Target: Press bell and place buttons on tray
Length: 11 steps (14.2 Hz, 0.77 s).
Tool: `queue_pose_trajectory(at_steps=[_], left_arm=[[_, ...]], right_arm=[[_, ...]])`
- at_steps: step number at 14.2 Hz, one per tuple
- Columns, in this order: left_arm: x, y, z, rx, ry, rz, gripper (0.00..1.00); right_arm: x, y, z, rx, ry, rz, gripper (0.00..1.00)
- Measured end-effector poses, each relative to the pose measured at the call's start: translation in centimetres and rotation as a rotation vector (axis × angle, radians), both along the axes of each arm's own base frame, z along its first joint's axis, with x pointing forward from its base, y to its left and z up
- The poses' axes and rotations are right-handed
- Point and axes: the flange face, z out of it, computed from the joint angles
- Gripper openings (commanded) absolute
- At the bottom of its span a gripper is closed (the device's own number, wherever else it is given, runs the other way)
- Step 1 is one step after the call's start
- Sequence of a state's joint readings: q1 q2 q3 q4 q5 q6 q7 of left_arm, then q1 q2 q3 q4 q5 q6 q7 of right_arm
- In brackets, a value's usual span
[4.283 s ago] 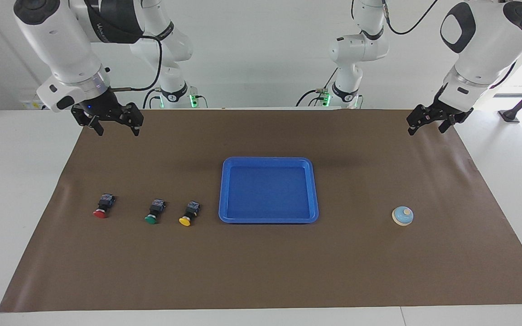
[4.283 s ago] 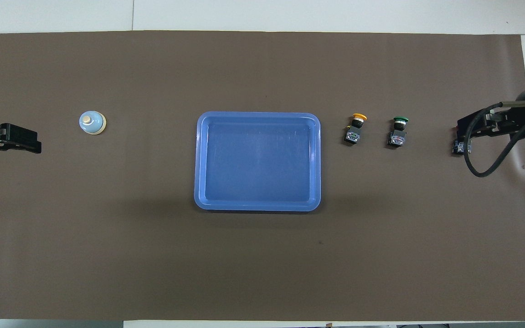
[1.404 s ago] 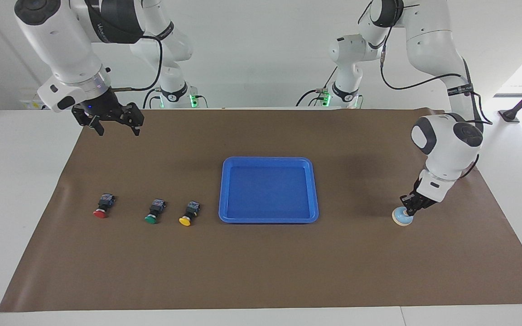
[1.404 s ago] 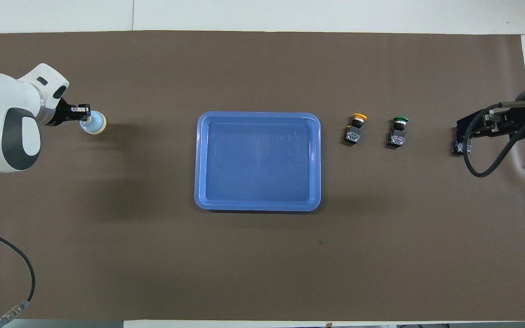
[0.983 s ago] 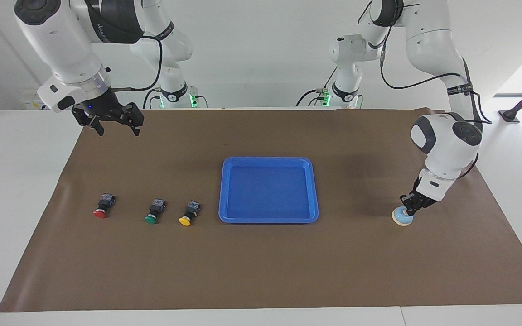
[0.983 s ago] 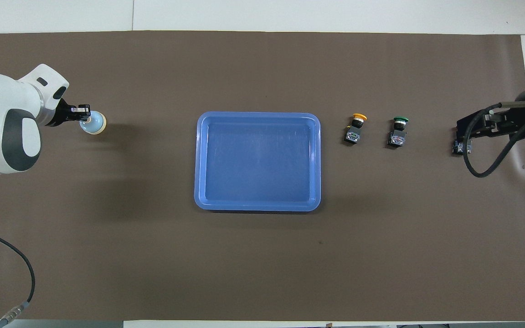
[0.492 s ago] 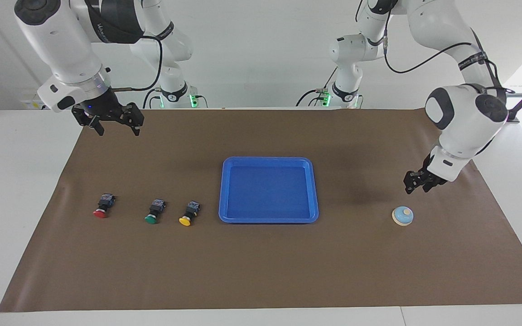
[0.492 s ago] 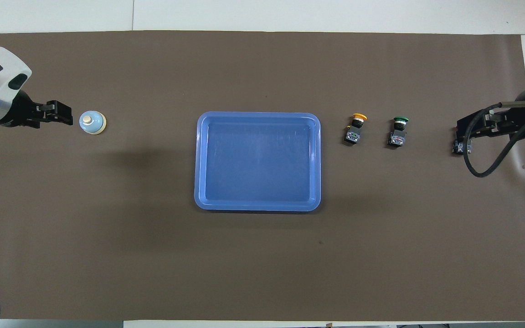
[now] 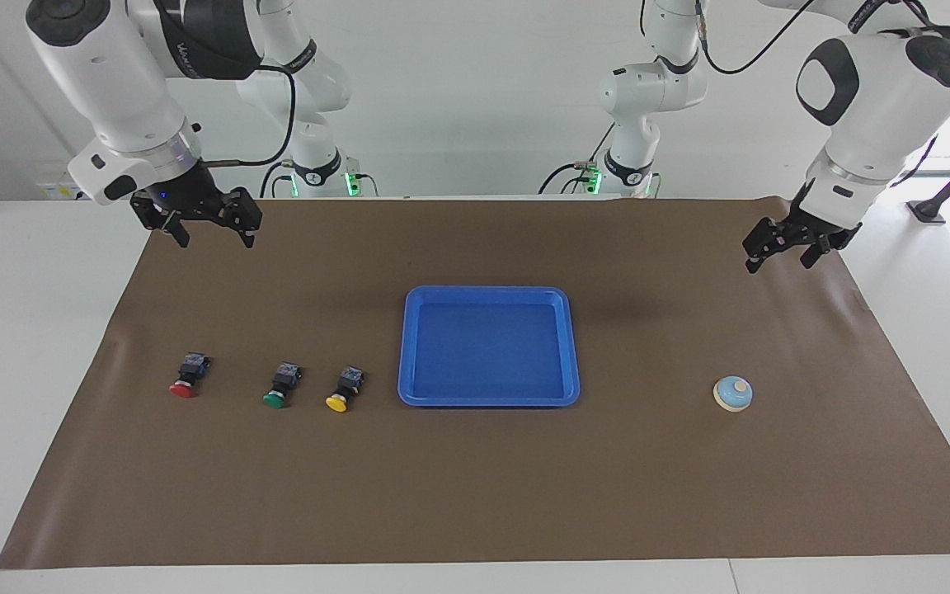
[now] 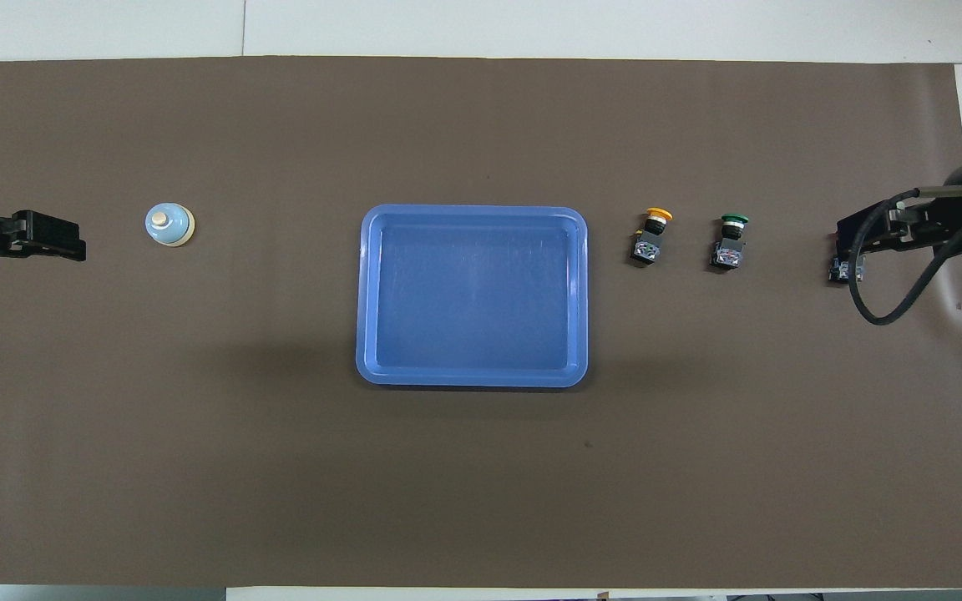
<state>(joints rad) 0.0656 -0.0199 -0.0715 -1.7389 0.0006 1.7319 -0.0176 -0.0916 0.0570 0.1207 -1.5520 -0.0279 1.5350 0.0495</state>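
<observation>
Brown paper mat [image 9: 475, 495] covers the table, with the blue tray [image 9: 489, 401] at its middle. Both grippers hang in the air, fingers spread and empty: the left gripper [image 9: 780, 254] over the mat's edge, the right gripper [image 9: 211, 233] waiting likewise. Red, green and yellow buttons [image 9: 276, 387] lie in a row beside the tray toward the right arm's end; the bell [image 9: 732, 393] sits toward the left arm's end.

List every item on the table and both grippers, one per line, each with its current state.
bell: on the mat, untouched.
tray: empty.
red button: on the mat, lying on its side.
green button: same, beside it.
yellow button: same, nearest the tray.
left gripper: open, raised over the mat, holding nothing.
right gripper: open, raised, empty, waiting.
</observation>
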Motion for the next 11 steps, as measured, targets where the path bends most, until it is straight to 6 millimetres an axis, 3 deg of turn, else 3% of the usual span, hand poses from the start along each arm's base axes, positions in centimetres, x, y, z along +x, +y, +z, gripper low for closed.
queue_pose_trajectory(at_steps=[8, 11], left_arm=[[-1.6, 0.0, 3.4, 0.002, 0.06, 0.0, 1.0], [-1.5, -0.1, 3.5, 0.001, 0.062, -0.001, 1.0]], right_arm=[[0.0, -0.1, 0.0, 0.0, 0.0, -0.002, 1.0], [0.0, -0.1, 0.0, 0.0, 0.0, -0.002, 1.0]])
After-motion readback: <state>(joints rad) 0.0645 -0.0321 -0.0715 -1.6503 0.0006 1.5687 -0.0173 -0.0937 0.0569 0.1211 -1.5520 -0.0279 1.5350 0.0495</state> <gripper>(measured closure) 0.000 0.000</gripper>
